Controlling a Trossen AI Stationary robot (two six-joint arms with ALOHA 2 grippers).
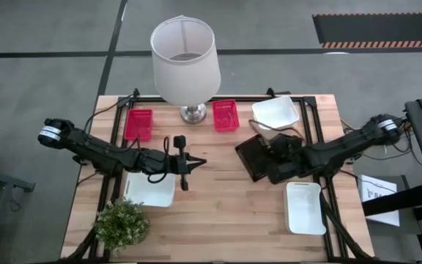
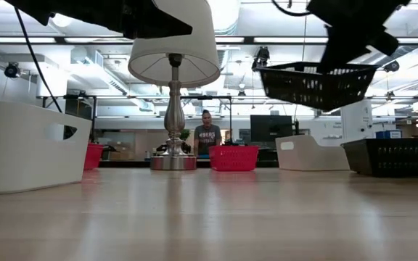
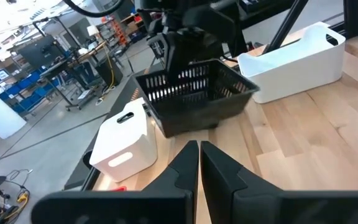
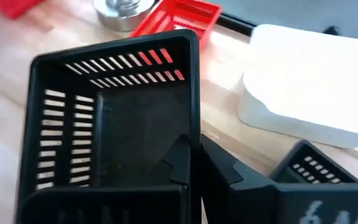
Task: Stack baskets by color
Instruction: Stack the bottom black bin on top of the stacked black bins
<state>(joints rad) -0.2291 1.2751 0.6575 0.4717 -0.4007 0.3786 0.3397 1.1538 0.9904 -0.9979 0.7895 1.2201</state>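
One black basket (image 2: 316,85) hangs off the table at the low view's upper right, the right gripper (image 4: 194,163) clamped on its rim; the left gripper (image 3: 199,163), fingers together, hovers center-left.

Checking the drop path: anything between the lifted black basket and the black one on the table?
Nothing visible. The right gripper holds the lifted black basket by its rim; the resting black basket sits beside and below it.

Lamp (image 1: 185,59) at surface (image 1: 226,213) rear centre, basket (image 1: 138,124) to its left, basket (image 1: 226,115) to its right. Plant (image 1: 122,223) front left. Lifted basket (image 1: 253,157) right of centre, above surface, another basket (image 2: 396,156) beneath.
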